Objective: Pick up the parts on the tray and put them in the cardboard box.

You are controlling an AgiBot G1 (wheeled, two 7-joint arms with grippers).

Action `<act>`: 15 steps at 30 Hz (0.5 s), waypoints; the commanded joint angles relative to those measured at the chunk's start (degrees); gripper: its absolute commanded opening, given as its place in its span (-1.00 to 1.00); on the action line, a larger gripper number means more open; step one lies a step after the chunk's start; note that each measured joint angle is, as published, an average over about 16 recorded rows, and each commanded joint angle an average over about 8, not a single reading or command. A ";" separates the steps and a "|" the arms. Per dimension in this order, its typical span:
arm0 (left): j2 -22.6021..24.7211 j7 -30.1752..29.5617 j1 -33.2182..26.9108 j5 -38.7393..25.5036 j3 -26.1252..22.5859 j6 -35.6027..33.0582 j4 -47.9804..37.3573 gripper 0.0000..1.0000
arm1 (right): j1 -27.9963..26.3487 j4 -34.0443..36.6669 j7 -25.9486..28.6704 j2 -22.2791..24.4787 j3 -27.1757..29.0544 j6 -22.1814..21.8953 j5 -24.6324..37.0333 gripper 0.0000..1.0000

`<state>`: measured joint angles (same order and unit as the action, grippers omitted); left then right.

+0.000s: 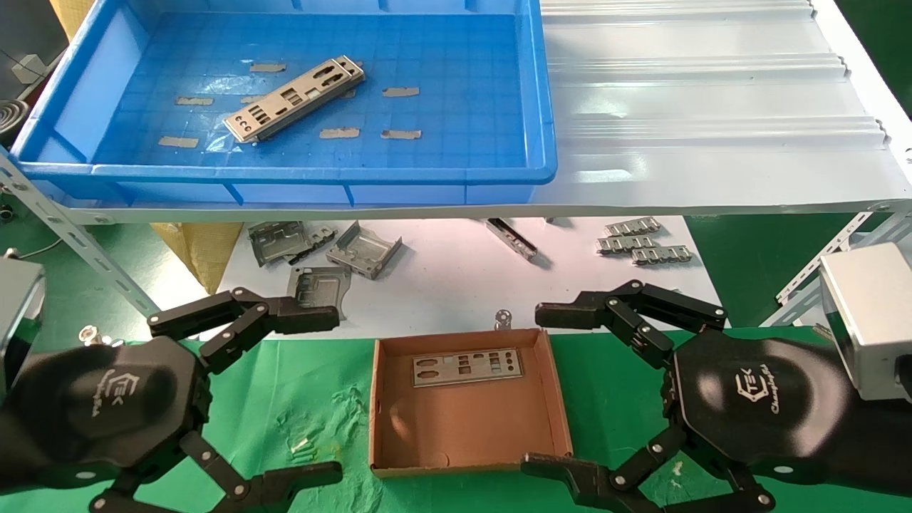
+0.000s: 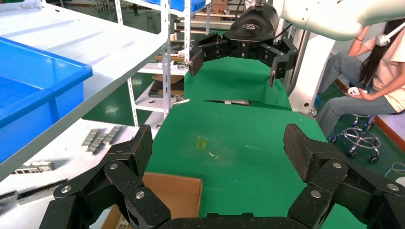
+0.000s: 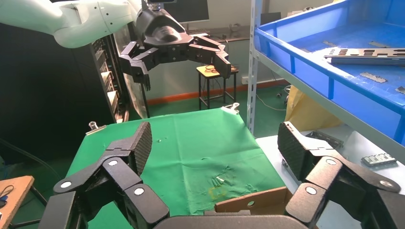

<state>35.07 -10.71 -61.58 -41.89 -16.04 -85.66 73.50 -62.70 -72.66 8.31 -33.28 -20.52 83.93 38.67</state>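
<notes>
A: Where are the parts (image 1: 293, 100) found?

B: A small stack of plates is seen lying at an angle on the gridded floor of the tray (image 1: 541, 114), among tan tape scraps (image 1: 400, 92). The tray is set on the white shelf (image 1: 712, 107). One more plate (image 1: 467, 367) is laid flat in the box (image 1: 561, 420), against its far wall.

A: And where is the box placed?

B: It is set on the green cloth (image 1: 613, 385), between the two grippers, below the shelf's front edge.

A: How is the left gripper (image 1: 313, 395) held?

B: It is held low beside the box on the robot's left, fingers spread wide, with nothing between them. In its own wrist view (image 2: 219, 150) a corner of the box (image 2: 176, 193) is seen under the fingers.

A: The right gripper (image 1: 545, 388)?

B: It is mirrored on the other side of the box, jaws likewise parted and nothing gripped. From its wrist camera (image 3: 215, 148) the box edge (image 3: 253, 202) is shown below, and the stack (image 3: 365, 53) is seen up in the tray (image 3: 329, 71).

A: What else is shown?

B: Bent brackets (image 1: 324, 249) and toothed strips (image 1: 645, 244) are scattered on the white sheet (image 1: 442, 285) under the shelf, well apart from the box.
</notes>
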 commanded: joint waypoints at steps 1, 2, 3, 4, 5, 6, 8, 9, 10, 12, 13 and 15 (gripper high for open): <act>0.00 0.00 0.00 0.00 0.00 0.00 0.00 1.00 | 0.00 0.00 0.00 0.00 0.00 0.00 0.00 -1.00; 0.00 0.00 0.00 0.00 0.00 0.00 0.00 1.00 | 0.00 0.00 0.00 0.00 0.00 0.00 0.00 -1.00; 0.00 0.00 0.00 0.00 0.00 0.00 0.00 1.00 | 0.00 0.00 0.00 0.00 0.00 0.00 0.00 -1.00; 0.00 0.00 0.00 0.00 0.00 0.00 0.00 1.00 | 0.00 0.00 0.00 0.00 0.00 0.00 0.00 -1.00; 0.00 0.00 0.00 0.00 0.00 0.00 0.00 1.00 | 0.00 0.00 0.00 0.00 0.00 0.00 0.00 -1.00; 0.00 0.00 0.00 0.00 0.00 0.00 0.00 1.00 | 0.00 0.00 0.00 0.00 0.00 0.00 0.00 -1.00; 0.00 0.00 0.00 0.00 0.00 0.00 0.00 1.00 | 0.00 0.00 0.00 0.00 0.00 0.00 0.00 -1.00; 0.00 0.00 0.00 0.00 0.00 0.00 0.00 1.00 | 0.00 0.00 0.00 0.00 0.00 0.00 0.00 -1.00; 0.00 0.00 0.00 0.00 0.00 0.00 0.00 1.00 | 0.00 0.00 0.00 0.00 0.00 0.00 0.00 -1.00; 0.00 0.00 0.00 0.00 0.00 0.00 0.00 1.00 | 0.00 0.00 0.00 0.00 0.00 0.00 0.00 -1.00; 0.00 0.00 0.00 0.00 0.00 0.00 0.00 1.00 | 0.00 0.00 0.00 0.00 0.00 0.00 0.00 -1.00; 0.00 0.00 0.00 0.00 0.00 0.00 0.00 1.00 | 0.00 0.00 0.00 0.00 0.00 0.00 0.00 -1.00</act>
<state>35.07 -10.71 -61.58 -41.89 -16.04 -85.66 73.50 -62.70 -72.66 8.31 -33.28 -20.52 83.93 38.67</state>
